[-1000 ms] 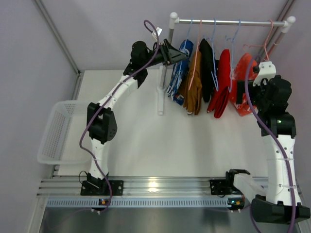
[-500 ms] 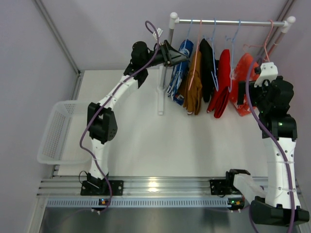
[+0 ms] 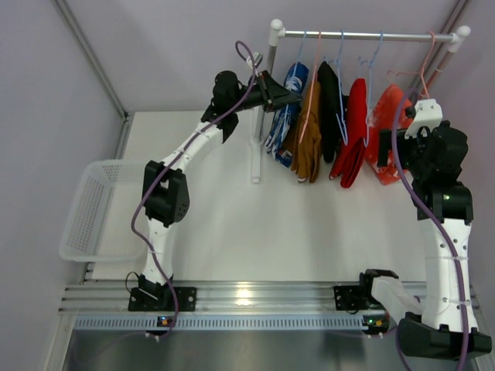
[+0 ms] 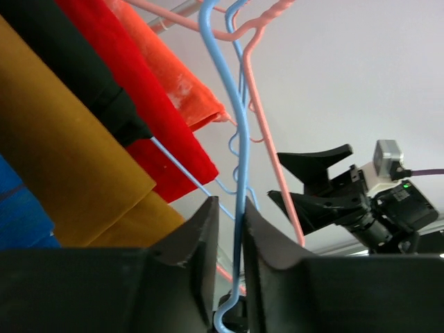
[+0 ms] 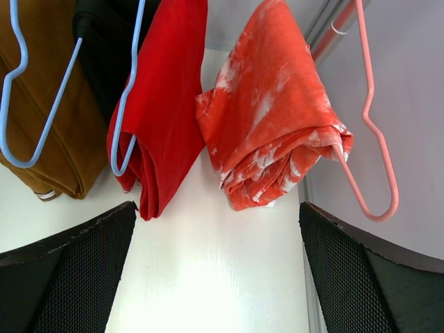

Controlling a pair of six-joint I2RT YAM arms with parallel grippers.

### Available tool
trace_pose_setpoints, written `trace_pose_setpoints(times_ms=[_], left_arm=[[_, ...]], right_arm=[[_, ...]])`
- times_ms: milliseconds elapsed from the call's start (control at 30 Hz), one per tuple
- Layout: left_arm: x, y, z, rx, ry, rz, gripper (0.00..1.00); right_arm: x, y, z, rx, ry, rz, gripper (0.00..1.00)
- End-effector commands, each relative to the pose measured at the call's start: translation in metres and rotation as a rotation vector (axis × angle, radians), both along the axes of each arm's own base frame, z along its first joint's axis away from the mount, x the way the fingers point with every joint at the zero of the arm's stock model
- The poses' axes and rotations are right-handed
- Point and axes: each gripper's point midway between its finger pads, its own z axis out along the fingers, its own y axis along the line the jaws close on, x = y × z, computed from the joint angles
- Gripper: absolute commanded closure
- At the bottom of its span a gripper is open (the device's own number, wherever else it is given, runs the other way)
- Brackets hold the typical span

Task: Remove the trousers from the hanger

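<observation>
Now the left jaws have narrowed around a light-blue wire hanger (image 4: 241, 166) beside the blue patterned cloth trousers (image 3: 285, 116), pinched or not I cannot tell; right jaws stay wide open; every pair still hangs on the metal rail (image 3: 363, 35), so removal is only starting.

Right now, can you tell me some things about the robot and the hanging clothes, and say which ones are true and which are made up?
1. The left gripper has a blue hanger wire between its fingers. True.
2. The right gripper is squeezing the red trousers. False: its jaws stand wide open, holding nothing, and the trousers hang apart from it.
3. The tan-brown trousers hang between the blue patterned trousers and the black trousers. True.
4. The white basket sits on the right side. False: it sits on the left.
</observation>
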Motion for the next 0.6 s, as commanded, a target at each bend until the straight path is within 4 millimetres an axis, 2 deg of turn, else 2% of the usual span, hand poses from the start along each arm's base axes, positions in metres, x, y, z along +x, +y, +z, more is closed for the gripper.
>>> trace_pose_setpoints(times_ms=[0, 133, 300, 367, 533, 567], left_arm=[[-0.008, -0.001, 0.014, -0.044, -0.038, -0.028, 0.80], [-0.011, 0.001, 0.024, -0.059, -0.049, -0.029, 1.00], [-0.017, 0.003, 0.046, -0.087, -0.100, -0.029, 1.00], [-0.019, 0.006, 0.060, -0.105, -0.144, -0.016, 1.00], [-0.020, 0.014, 0.112, -0.144, -0.330, 0.060, 1.00], [-0.020, 0.015, 0.117, -0.149, -0.350, 0.067, 1.00]], right_arm=[[-0.003, -0.005, 0.007, 0.009, -0.015, -0.018, 0.01], [-0.003, -0.005, 0.006, 0.008, -0.013, -0.018, 0.00], [-0.002, -0.005, 0.005, 0.010, -0.012, -0.015, 0.01], [-0.002, -0.004, 0.004, 0.011, -0.012, -0.011, 0.01], [-0.002, -0.004, 0.003, 0.012, -0.010, -0.011, 0.01], [-0.002, -0.004, 0.002, 0.011, -0.007, -0.010, 0.01]])
